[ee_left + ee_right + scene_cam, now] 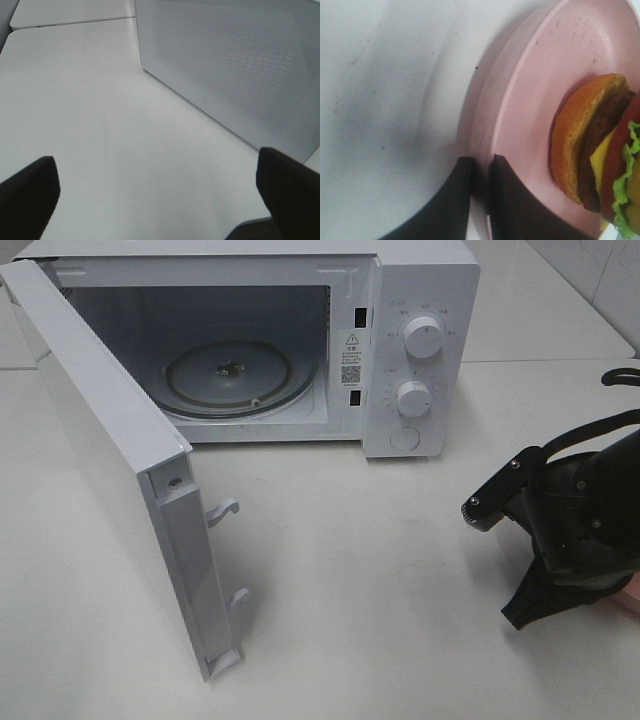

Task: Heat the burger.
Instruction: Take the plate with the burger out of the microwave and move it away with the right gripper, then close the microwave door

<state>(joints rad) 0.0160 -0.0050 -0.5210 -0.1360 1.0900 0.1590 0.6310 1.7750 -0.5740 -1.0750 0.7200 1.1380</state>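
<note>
A: On the tabletop (400, 620), toward the back, the white microwave (420, 350) stands with its door (110, 460) swung wide open — the glass turntable (240, 375) inside is bare.

B: And the burger?

A: At the right edge of the tabletop, on a pink plate (530, 110). The right wrist view shows the burger (600, 155) resting on it, with bun, dark patty, yellow cheese and green lettuce in layers. In the high view only a sliver of pink shows behind the arm.

B: What are the right fingers doing?

A: The right gripper (480, 195) has its fingers (512, 200) nearly together, pinching the plate's rim — one finger over the rim, one outside it. The burger itself is untouched, just beside them.

B: The left side?

A: The left gripper (160, 200) is spread wide, its fingers (30, 192) dark at the corners of its own view, holding nothing. It seems to hover above the tabletop near the perforated outer face of the door, though the height is hard to judge.
</note>
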